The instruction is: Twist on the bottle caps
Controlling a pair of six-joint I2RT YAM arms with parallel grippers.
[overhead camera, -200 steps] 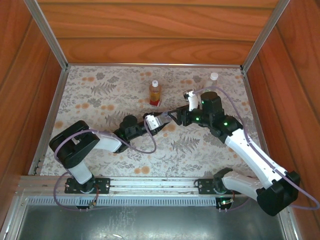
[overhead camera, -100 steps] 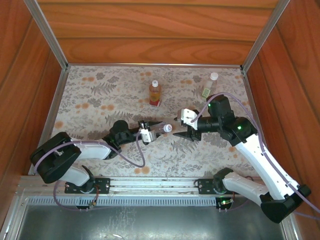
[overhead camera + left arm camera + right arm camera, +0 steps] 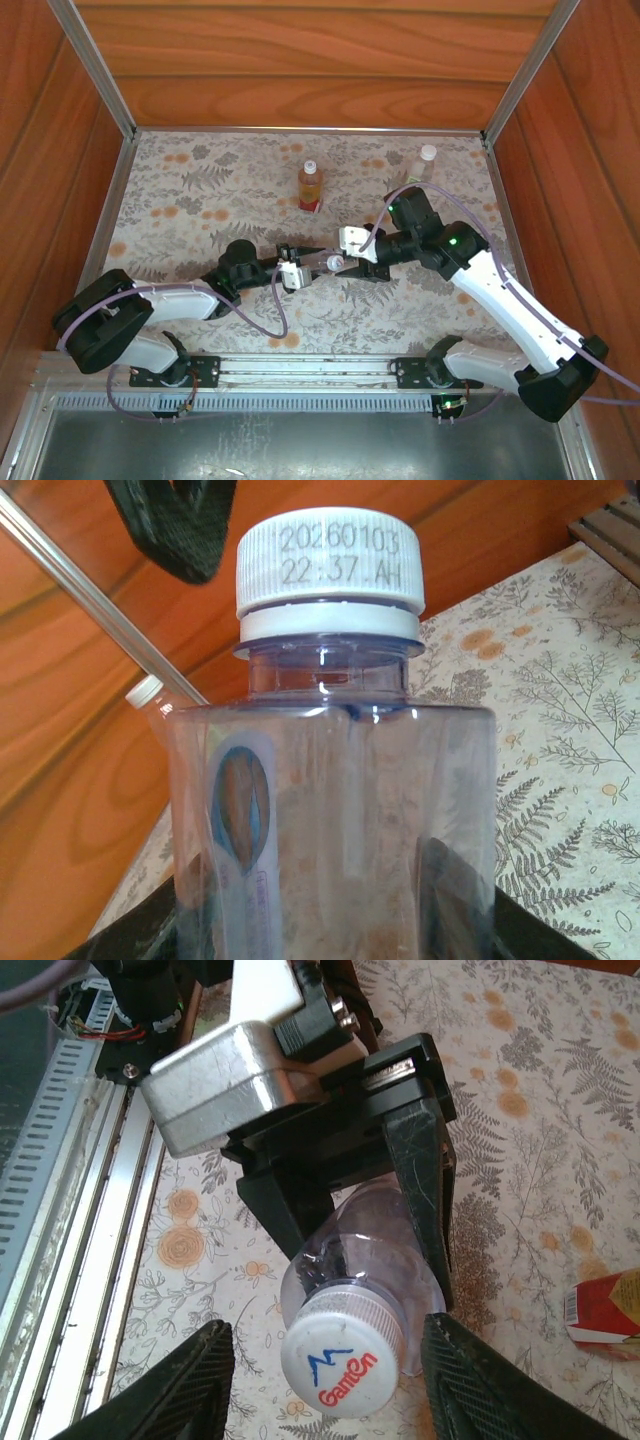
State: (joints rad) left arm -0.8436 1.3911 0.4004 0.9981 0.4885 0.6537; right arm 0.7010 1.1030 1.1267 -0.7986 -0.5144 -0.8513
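The small round white plastic screw cap [image 3: 345, 1360] sits on the neck of the bluish clear plastic bottle [image 3: 335, 820], with a collar ring just beneath it. How far it is threaded down cannot be told. The bottle's body is clamped between the left fingers [image 3: 425, 1190] and runs lengthwise out of them, so the cap points toward the right fingers [image 3: 200, 1380]. Those stand apart, one on each side of the cap, with a sliver of print showing between each and the cap's rim.

Half a second ago the right fingers hung off to the right of the cap. Now they have come in around it, and the right arm [image 3: 500, 295] has swung left.

The left fingers hide the bottle's base. Beyond both pairs of fingers, an amber clear plastic bottle with a red-and-yellow label [image 3: 311, 186] stands upright on the floral-print table [image 3: 200, 190]; the right wrist view cuts it off at the edge. A third clear bottle [image 3: 426, 155], white-capped, stands behind the right arm, which hides its lower part and label.
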